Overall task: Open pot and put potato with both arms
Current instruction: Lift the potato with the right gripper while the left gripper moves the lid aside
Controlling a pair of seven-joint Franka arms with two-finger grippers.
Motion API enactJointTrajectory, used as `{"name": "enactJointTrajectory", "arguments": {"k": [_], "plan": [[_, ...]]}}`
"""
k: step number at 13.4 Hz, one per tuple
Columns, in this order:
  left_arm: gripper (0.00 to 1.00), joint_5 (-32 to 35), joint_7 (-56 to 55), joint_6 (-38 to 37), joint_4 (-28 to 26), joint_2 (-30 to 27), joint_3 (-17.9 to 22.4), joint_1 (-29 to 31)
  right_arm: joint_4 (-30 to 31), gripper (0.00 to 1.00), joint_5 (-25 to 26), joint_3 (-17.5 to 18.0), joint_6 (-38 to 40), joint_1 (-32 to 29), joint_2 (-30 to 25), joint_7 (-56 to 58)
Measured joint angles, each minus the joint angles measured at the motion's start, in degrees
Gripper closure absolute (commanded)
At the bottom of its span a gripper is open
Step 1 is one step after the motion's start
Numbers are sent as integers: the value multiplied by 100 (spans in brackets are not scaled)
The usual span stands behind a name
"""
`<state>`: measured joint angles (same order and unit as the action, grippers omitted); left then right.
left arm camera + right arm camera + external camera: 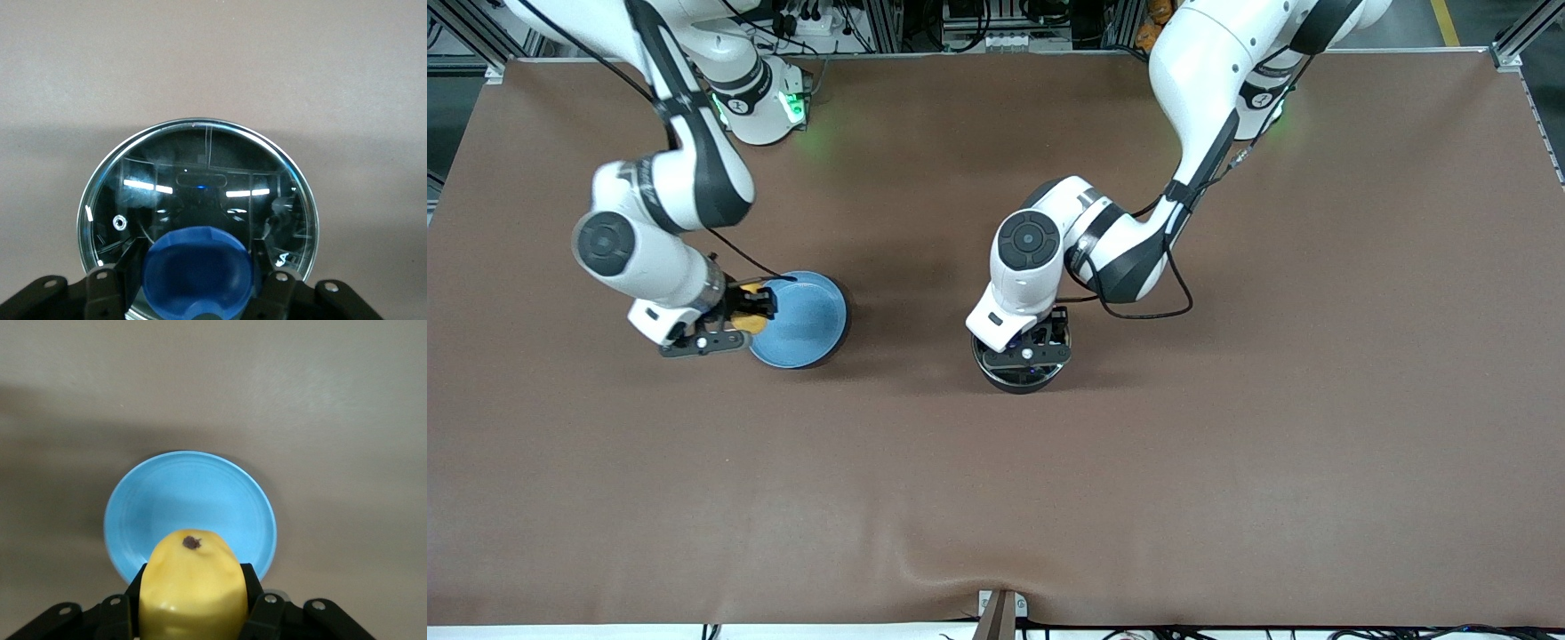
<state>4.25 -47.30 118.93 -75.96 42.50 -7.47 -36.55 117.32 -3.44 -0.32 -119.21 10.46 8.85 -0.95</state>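
We start at the left gripper (pixel 1030 348), which sits down on top of the pot (pixel 1021 373). In the left wrist view its fingers (pixel 272 283) press against both sides of the blue knob (pixel 198 272), so we read it as clamped on the knob. The glass lid (pixel 200 193) lies flat under the knob with its metal rim unbroken all round, and it reflects light strips. In the front view the pot's black body shows only as a round edge below the gripper; we cannot make out its handle. The pot stands on the brown table (pixel 1227 427), about midway between the two ends and well apart from the plate (pixel 805 320).

The right gripper (pixel 749 307) is clamped on the potato (pixel 751 307). In the right wrist view the potato (pixel 191 590) fills the gap between the black fingers (pixel 257 603), yellow and lumpy, with a small dark spot near its upper end. It hangs over the edge of the plate on the side toward the right arm's end of the table. The light-blue plate (pixel 190 500) lies flat on the table, and the part we see holds nothing. Dark cables run down both arms to the wrists.
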Motion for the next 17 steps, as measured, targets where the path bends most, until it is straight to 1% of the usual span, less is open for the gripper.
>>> {"name": "enactJointTrajectory", "arguments": {"k": [2, 4, 5, 6, 8, 11, 12, 13, 15, 16, 17], "plan": [[100, 0, 0, -137, 86, -147, 4, 16, -540, 100, 0, -4, 732, -51, -226, 24], [100, 8, -1, -451, 161, -489, 30, 112, -1089, 100, -1, -3, 1236, -57, -327, 29], [100, 31, 54, -704, 176, -723, 37, 270, -1347, 100, -2, -2, 1389, -57, -337, 31], [100, 58, 304, -1022, 175, -951, 46, 497, -1502, 100, -6, -1, 1432, -57, -336, 32], [100, 78, 1065, -1409, 84, -1279, 60, 1084, -1555, 100, -12, 0, 1406, -57, -327, 34], [100, 89, 2042, -1432, -506, -1570, 67, 2123, -1555, 100, -13, 1, 1377, -56, -279, 37], [100, 91, 2221, -1322, -764, -1595, 62, 2450, -1555, 100, -14, 5, 1364, -53, -272, 37], [100, 91, 2377, -998, -1110, -1605, 57, 2739, -1556, 100, -18, 15, 1332, -43, -270, 37], [100, 91, 2577, 154, -1982, -1595, 42, 3125, -1556, 100, -36, 46, 1189, 44, -265, -26], [100, 92, 2627, 755, -2428, -1571, 40, 3258, -1557, 100, -46, 74, 1106, 124, -262, -209], [100, 92, 2752, 1181, -2751, -1520, 37, 3387, -1557, 100, -54, 137, 1038, 208, -255, -461]]}}
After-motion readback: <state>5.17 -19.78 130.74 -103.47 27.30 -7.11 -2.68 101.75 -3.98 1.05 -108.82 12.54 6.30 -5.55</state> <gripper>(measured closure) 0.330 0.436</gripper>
